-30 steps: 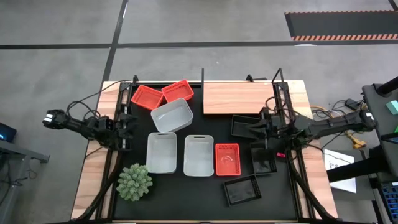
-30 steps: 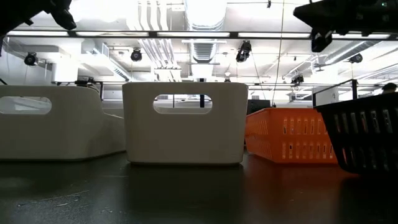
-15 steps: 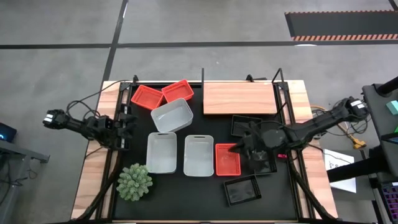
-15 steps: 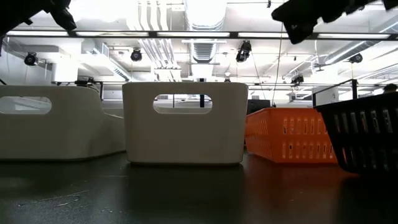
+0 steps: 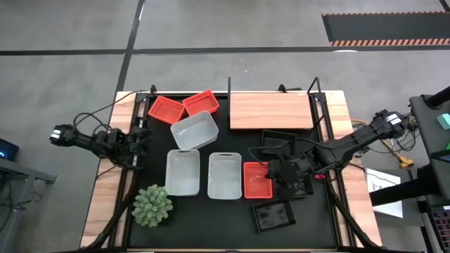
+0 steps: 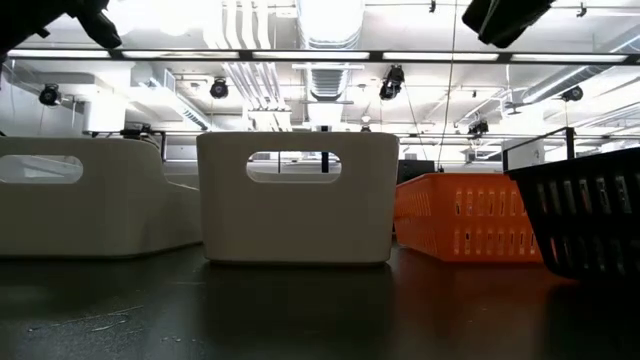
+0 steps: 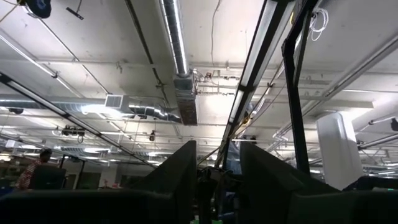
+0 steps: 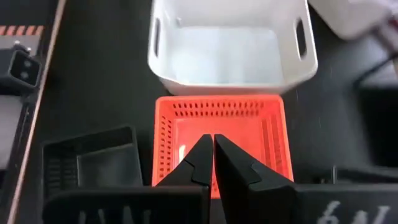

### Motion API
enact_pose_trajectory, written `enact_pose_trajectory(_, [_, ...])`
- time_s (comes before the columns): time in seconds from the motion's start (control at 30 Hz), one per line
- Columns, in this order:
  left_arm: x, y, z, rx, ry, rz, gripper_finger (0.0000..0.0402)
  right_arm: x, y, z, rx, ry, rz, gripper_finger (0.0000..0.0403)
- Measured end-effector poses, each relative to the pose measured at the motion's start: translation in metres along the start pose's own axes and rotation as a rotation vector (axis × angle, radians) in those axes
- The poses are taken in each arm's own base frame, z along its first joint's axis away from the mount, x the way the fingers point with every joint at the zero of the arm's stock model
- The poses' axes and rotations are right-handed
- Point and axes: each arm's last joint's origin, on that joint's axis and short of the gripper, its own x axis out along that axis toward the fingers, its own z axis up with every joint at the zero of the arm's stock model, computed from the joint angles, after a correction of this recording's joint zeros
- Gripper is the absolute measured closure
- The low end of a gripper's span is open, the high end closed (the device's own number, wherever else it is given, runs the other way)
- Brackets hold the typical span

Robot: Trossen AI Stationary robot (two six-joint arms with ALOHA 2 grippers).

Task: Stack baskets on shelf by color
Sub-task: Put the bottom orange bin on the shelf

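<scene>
- Movement first: the right gripper [image 5: 271, 171] has swung inward from beside the black baskets and now hangs over the near-right orange-red basket [image 5: 256, 180], its fingers pressed together with nothing between them; the right wrist view shows the two dark fingertips [image 8: 211, 152] meeting above that basket's slotted floor.
- The left gripper [image 5: 143, 144] has stayed at the table's left edge, just beside the mat; its wrist view looks up at ceiling pipes, with its two dark fingers [image 7: 180, 168] standing apart and holding nothing.
- No basket has shifted since a second ago, and the shelf [image 5: 271, 111] is bare: a flat, light-brown wooden board with visible grain, framed by thin black metal posts, at the far right of the table.
- Orange-red baskets, three: shallow plastic rectangles with perforated walls; two lie tilted and touching at the far left [image 5: 166, 109] [image 5: 200, 102], the third under the right gripper.
- White baskets, three: deeper, smooth-walled plastic with rounded corners and slot handles; one is angled [image 5: 195, 131] just in front of the far orange pair, and two lie side by side [image 5: 183, 172] [image 5: 225, 175] in the middle.
- Black baskets, three visible: slotted, shallow plastic; one lies near the shelf's front edge [image 5: 280, 140], one beside the right gripper [image 5: 302, 183], and one sits nearest the front [image 5: 273, 214].
- A green spiky plant [image 5: 152, 205] sits at the near-left corner of the black table mat [image 5: 211, 218].
</scene>
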Motion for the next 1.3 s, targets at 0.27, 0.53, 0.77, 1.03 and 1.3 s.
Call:
enact_pose_trajectory(0.27, [-0.002,0.001,0.004,0.013,-0.022,0.003,0.0293,0.015,0.008,0.014,0.114,0.124,0.034,0.0367])
enact_pose_trajectory(0.53, [-0.003,0.002,0.006,0.035,-0.039,0.007,0.0293,0.051,0.017,0.019,-0.012,0.209,0.003,0.0269])
enact_pose_trajectory(0.77, [-0.003,0.002,0.007,0.05,-0.042,0.008,0.0293,0.06,0.024,0.032,-0.093,0.224,0.039,0.0223])
enact_pose_trajectory(1.03, [-0.003,0.002,0.007,0.077,-0.047,0.009,0.0293,0.057,0.025,0.044,-0.123,0.227,0.029,0.022])
enact_pose_trajectory(1.3, [-0.003,0.002,0.007,0.099,-0.045,0.009,0.0293,0.061,0.028,0.045,-0.018,0.224,0.029,0.022])
